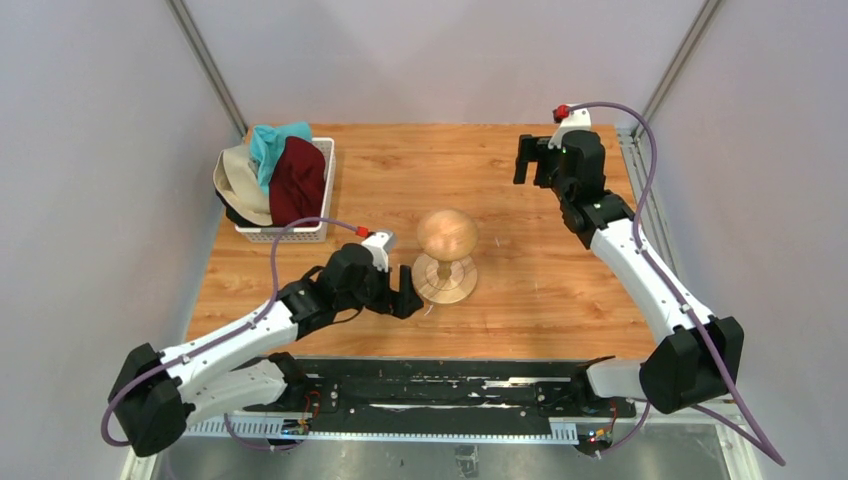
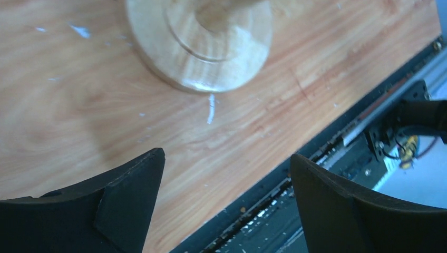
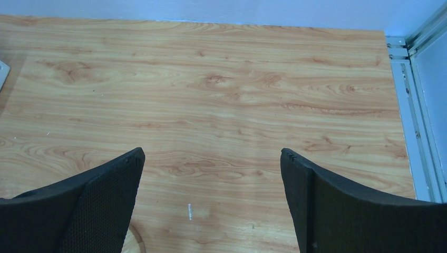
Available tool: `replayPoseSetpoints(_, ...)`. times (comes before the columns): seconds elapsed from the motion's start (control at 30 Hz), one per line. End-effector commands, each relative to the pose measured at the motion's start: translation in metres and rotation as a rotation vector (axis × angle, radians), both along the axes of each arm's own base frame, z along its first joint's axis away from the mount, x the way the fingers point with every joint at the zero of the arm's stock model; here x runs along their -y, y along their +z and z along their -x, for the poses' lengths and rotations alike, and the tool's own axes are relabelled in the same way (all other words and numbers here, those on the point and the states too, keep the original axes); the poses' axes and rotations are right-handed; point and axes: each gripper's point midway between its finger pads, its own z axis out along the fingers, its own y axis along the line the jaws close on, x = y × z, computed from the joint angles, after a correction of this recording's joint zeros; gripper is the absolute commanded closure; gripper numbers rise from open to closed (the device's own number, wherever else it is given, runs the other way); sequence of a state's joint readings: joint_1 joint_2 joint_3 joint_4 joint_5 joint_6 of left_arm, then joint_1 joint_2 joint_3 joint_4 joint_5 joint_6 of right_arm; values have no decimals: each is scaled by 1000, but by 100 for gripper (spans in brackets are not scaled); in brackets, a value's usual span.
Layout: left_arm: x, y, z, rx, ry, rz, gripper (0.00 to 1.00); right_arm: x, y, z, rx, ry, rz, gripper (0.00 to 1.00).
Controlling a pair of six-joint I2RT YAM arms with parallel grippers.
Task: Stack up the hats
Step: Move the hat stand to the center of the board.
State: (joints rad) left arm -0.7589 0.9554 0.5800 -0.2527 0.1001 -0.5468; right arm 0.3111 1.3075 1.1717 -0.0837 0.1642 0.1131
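Observation:
The hats lie bunched in a white lattice basket [image 1: 322, 190] at the back left. A beige hat [image 1: 238, 178], a teal hat [image 1: 270, 145] and a maroon hat [image 1: 298, 180] show, with a dark edge under the beige one. My left gripper [image 1: 405, 297] is low over the table just left of the wooden stand's base, open and holding nothing. In the left wrist view the gripper [image 2: 226, 158] has bare table between its fingers [image 2: 132, 200]. My right gripper [image 1: 530, 160] hovers at the back right, open and holding nothing. Below it [image 3: 211, 153] lies only wood.
A wooden mushroom-shaped stand [image 1: 447, 240] rises mid-table with nothing on it; its round base [image 2: 200, 42] fills the top of the left wrist view. The table's near edge and black rail [image 2: 295, 211] run under the left fingers. A metal frame [image 3: 416, 105] borders the right side.

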Motion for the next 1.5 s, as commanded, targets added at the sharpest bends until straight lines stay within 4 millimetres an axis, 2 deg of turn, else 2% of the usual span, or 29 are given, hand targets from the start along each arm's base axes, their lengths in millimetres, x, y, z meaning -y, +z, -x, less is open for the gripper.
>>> replayPoseSetpoints(0.0,37,10,14,17,-76,110,5,5,20,-5,39,-8,-36,1)
replayPoseSetpoints(0.17,65,-3,33,-12,-188,115,0,8,21,-6,43,-11,-41,1)
replayPoseSetpoints(0.3,81,-15,40,-27,-228,120,2,11,23,-4,50,-17,-45,1)
replayPoseSetpoints(0.6,98,-33,33,12,-239,138,2,14,23,-2,57,-17,-57,1)
replayPoseSetpoints(0.93,95,-54,32,21,-194,129,2,15,23,-2,63,-15,-68,1)
replayPoseSetpoints(1.2,84,-45,28,77,-138,147,2,11,12,3,37,3,-81,1)
replayPoseSetpoints(1.47,74,-25,17,104,-21,228,2,5,-10,33,-26,36,-156,1)
